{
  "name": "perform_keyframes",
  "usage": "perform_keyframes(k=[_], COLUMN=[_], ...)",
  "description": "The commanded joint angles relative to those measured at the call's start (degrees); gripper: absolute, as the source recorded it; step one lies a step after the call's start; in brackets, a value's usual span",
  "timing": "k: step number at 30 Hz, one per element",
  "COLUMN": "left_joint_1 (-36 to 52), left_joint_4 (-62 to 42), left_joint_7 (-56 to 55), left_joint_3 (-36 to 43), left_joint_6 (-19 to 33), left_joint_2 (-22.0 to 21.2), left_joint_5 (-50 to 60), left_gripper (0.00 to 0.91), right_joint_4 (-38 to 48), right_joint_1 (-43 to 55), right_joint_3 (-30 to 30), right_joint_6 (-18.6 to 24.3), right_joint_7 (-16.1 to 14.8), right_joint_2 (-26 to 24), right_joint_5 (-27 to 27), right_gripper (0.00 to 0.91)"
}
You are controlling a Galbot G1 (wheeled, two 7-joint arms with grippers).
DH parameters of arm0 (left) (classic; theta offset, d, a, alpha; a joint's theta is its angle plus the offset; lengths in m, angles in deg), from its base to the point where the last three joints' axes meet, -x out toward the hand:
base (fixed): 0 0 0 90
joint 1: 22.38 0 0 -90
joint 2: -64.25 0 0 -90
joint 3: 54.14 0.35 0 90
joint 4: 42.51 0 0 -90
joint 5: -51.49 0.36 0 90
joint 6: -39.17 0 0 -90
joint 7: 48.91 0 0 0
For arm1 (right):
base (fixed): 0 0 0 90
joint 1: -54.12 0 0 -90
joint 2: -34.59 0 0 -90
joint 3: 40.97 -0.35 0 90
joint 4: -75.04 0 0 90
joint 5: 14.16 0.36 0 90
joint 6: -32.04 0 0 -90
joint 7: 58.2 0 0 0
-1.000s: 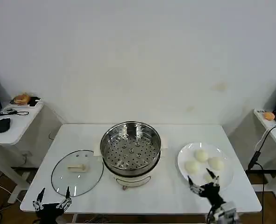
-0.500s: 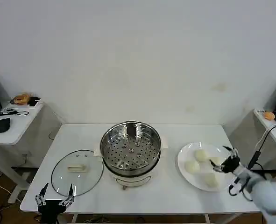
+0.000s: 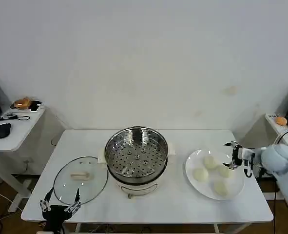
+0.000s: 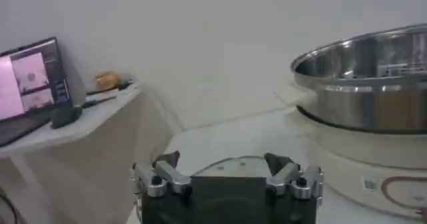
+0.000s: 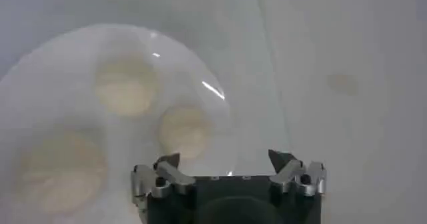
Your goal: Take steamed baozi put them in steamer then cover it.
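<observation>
Hanging low at the near edge of the white bench (image 3: pixel 182 204), the left hand (image 3: pixel 61 208) points its two fingers up and away from the robot, spread apart and released, with nothing between them. In the left wrist view the same hand (image 4: pixel 225 172) sits with its fingertips splayed wide, the cover's rim just beyond them and the steamer (image 4: pixel 363 79) rising off to one side on its white base. Just past the left hand, the cover (image 3: pixel 80 179) lies flat on the bench, its pale bar handle facing up, beside the steamer and touching nothing else. At the middle of the bench stands the steamer (image 3: pixel 136 157), its perforated basket floor bare. To the robot's right of it, a flat white plate (image 3: pixel 237 189) carries the four steamed baozi (image 3: pixel 220 187), grouped close together. The right arm reaches in from the right side, its forearm roughly level and its wrist turned toward the plate, so that the right hand (image 3: pixel 232 156) hovers at the plate's far right rim, just beside the bun nearest it. The right wrist view looks down on the plate (image 5: pixel 200 79), where three baozi (image 5: pixel 183 131) show below the right hand (image 5: pixel 225 172), whose fingers stand apart and released, gripping nothing. A pale wall rises behind the bench.
</observation>
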State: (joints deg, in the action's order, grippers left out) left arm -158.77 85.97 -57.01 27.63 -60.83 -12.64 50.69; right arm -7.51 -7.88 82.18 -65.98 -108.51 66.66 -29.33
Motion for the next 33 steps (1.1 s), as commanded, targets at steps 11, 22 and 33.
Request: perform_keyframes(k=[11, 22, 33], left_joint_1=[3.0, 3.5, 3.5], left_joint_4=[0.5, -0.6, -1.1], left_joint_7=[0.0, 0.2, 0.1], left_joint_3=[-1.3, -2.1, -2.8], left_joint_6=[-0.9, -0.8, -0.6], left_joint_2=[0.7, 1.1, 1.4], left_joint_5=[0.2, 0.1, 0.1], left_gripper=[0.907, 0.907, 0.907], right_joint_4=[15.7, 22.2, 27.2], right_joint_1=[24.8, 24.9, 24.5], right_joint_3=[30.8, 31.7, 31.2], right_joint_6=[3.1, 2.9, 3.0], right_joint_7=[-8.8, -6.2, -5.6], right_joint_2=[6.6, 12.9, 16.0], right_joint_5=[1.1, 0.4, -2.3], right_gripper=[0.907, 0.907, 0.897])
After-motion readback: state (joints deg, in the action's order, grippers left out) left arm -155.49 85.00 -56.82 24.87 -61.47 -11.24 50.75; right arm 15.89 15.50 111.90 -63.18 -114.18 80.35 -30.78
